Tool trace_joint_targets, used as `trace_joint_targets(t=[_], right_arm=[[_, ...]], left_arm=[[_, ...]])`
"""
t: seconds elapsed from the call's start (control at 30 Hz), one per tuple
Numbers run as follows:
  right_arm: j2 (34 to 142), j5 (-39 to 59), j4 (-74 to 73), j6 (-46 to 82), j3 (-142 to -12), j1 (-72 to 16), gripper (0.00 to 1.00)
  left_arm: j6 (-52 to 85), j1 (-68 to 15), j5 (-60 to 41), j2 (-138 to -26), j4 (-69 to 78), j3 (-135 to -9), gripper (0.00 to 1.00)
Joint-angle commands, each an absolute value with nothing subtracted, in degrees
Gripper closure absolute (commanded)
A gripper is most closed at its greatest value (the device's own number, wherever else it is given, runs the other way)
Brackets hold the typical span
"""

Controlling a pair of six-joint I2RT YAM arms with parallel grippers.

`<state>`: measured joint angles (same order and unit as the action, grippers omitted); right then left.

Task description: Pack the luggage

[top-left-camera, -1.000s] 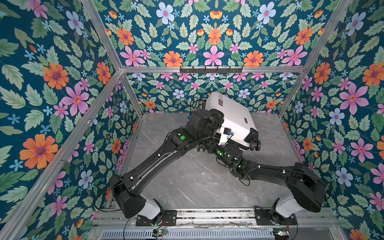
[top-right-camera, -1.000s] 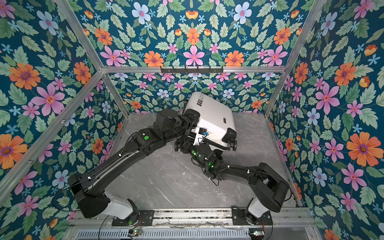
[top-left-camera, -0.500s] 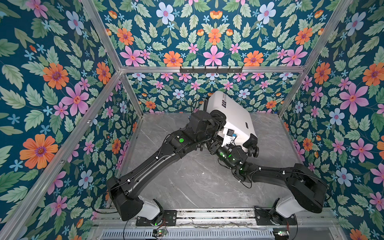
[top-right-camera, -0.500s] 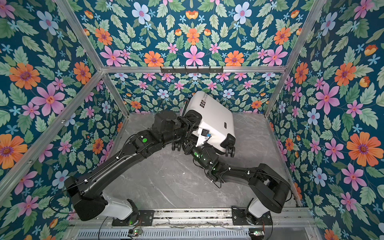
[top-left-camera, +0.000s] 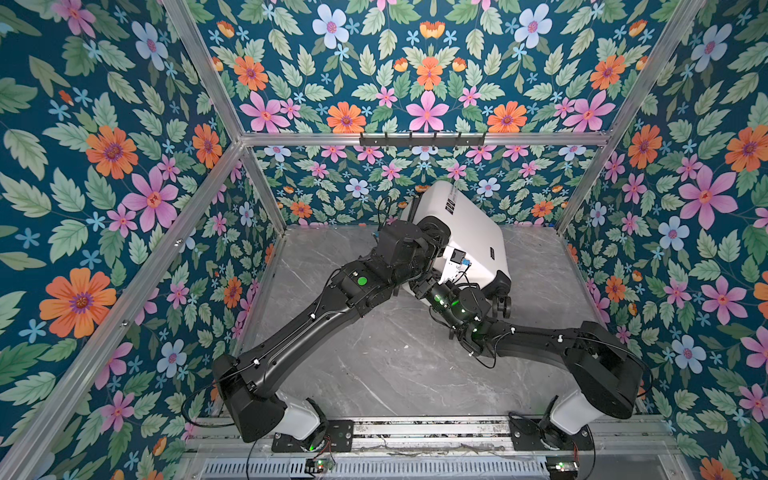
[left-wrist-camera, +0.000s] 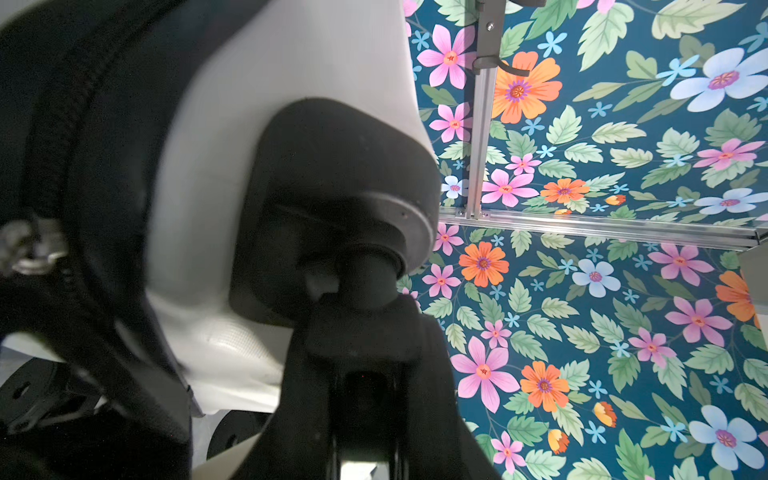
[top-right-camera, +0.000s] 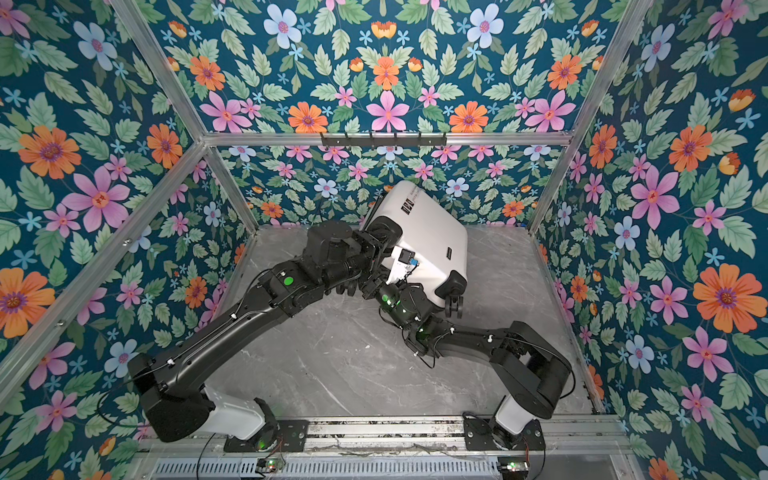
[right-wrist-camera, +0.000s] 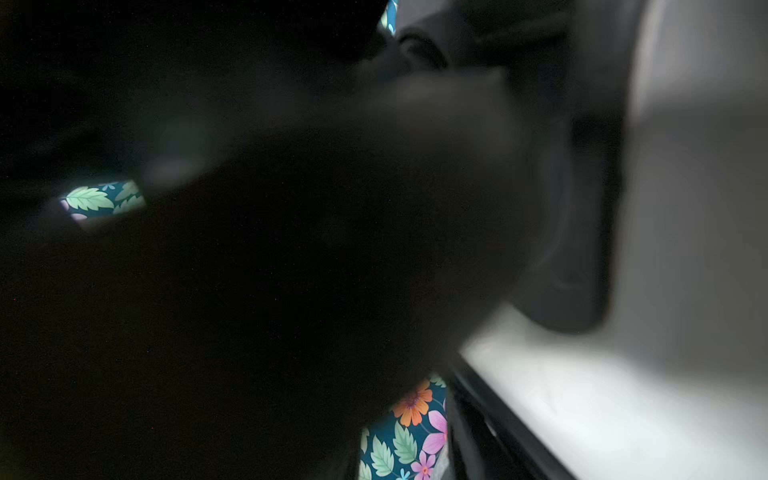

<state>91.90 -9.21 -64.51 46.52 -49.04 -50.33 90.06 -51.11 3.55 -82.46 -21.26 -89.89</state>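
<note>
The luggage [top-left-camera: 469,224] [top-right-camera: 432,232] is a closed white hard-shell suitcase. It stands tilted near the back wall in both top views, wheel end toward the arms. My left gripper [top-left-camera: 434,233] [top-right-camera: 384,232] is shut on a black spinner wheel [left-wrist-camera: 365,415] at the case's left corner. In the left wrist view the wheel housing [left-wrist-camera: 332,166] and the white shell [left-wrist-camera: 291,62] fill the left half. My right gripper [top-left-camera: 419,286] reaches under the case's lower edge, hidden by the left arm. Its wrist view is mostly dark, with white shell [right-wrist-camera: 685,208] and scraps of floral wall showing. Another wheel [top-left-camera: 503,305] hangs free at the right.
The grey marble table [top-left-camera: 374,353] is walled in by floral panels on aluminium posts. A black hook rail [top-left-camera: 422,139] runs along the back wall above the case. Both arms cross in front of the case at mid-table.
The luggage has tipped a little steeper, its wheel end swinging slightly nearer. Both grippers have stayed at its wheel end.
</note>
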Motion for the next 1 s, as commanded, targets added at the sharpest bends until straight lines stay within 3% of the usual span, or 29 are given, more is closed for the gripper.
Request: trace_joint_targets(t=[0.0, 0.17, 0.63, 0.97], right_arm=[[91.0, -13.9, -63.7, 47.3, -47.9, -49.9, 0.65], [84.8, -14.1, -46.8, 46.9, -44.7, -49.9, 0.67], [59.9, -12.8, -4.0, 40.2, -40.4, -53.9, 0.44], [43.4, -25.0, 28.7, 44.4, -48.5, -53.6, 0.34]], left_arm=[[91.2, -51.9, -0.7, -80.4, -15.7, -89.0, 1.00], [90.2, -50.4, -0.7, -79.2, -16.0, -86.6, 1.00], [78.9, -44.6, -7.0, -78.8, -12.1, -77.1, 1.00], [66.5, -43.0, -8.0, -76.8, -16.9, -70.1, 1.00]])
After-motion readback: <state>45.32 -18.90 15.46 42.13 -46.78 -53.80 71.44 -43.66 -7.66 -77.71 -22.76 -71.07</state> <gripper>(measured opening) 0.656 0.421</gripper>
